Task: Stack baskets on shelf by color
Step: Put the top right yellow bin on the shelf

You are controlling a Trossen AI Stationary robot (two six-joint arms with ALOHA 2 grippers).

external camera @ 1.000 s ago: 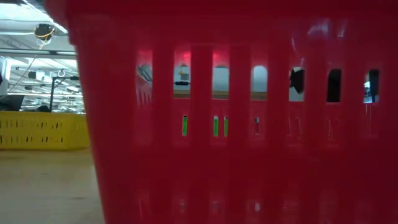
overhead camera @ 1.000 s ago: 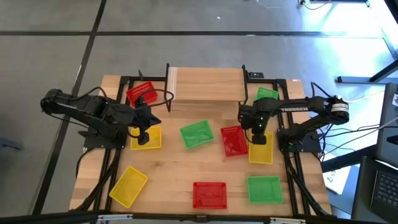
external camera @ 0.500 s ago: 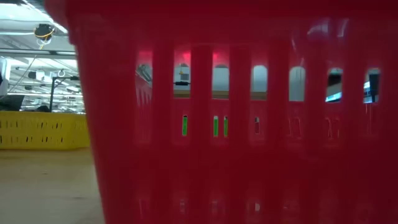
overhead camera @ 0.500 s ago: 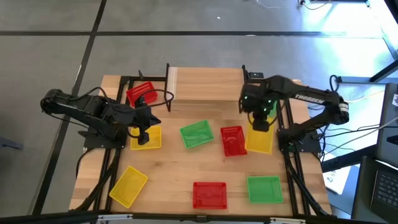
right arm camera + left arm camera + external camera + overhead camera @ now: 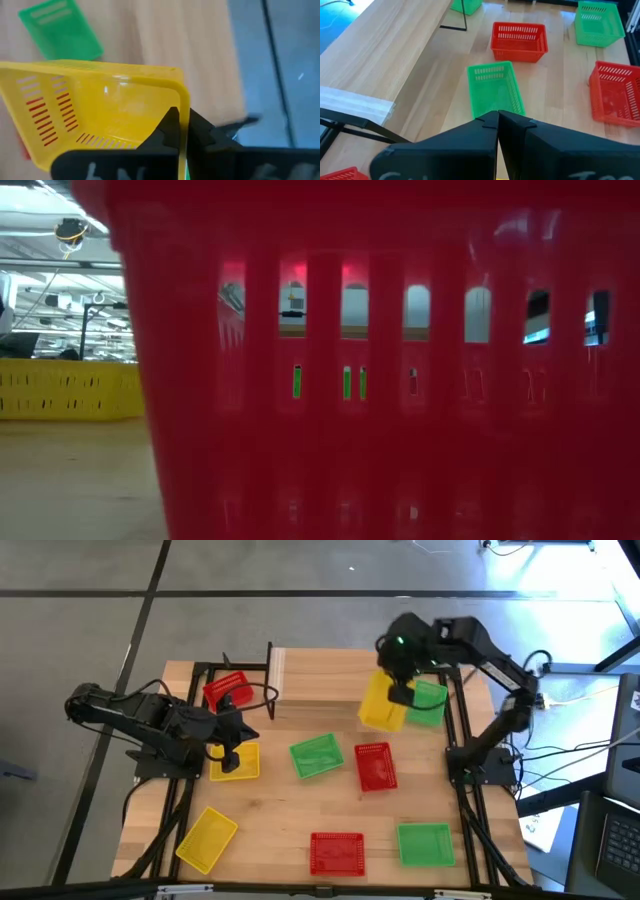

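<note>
- A yellow rectangular plastic mesh basket (image 5: 383, 704) hangs tilted in the air, clamped by its rim in the right gripper (image 5: 401, 692), whose two dark fingers are pinched tight on the thin wall.
- Below that gripper lies the low shelf with a light wooden plank top (image 5: 330, 675); the held basket hovers over the shelf's right end and front edge.
- Just beside the gripper, on its right, a green plastic mesh basket (image 5: 430, 700) sits by the shelf's right end.
- Nearer the table's front from the gripper lie a red mesh basket (image 5: 376, 765) and a green mesh basket (image 5: 317, 755), both on the large wooden tabletop (image 5: 275, 810).
- Well apart from it, along the front edge, stand another yellow basket (image 5: 207, 837), a red basket (image 5: 336, 852) and a green basket (image 5: 425, 844).
- The left gripper (image 5: 231, 753) waits with its fingers fully closed and nothing between them, over a yellow basket (image 5: 240, 766) at the left side of the table.
- Behind the left gripper, a red basket (image 5: 226, 692) rests by the shelf's left end.
- In the low view a red basket wall (image 5: 380, 380) fills most of the picture.
</note>
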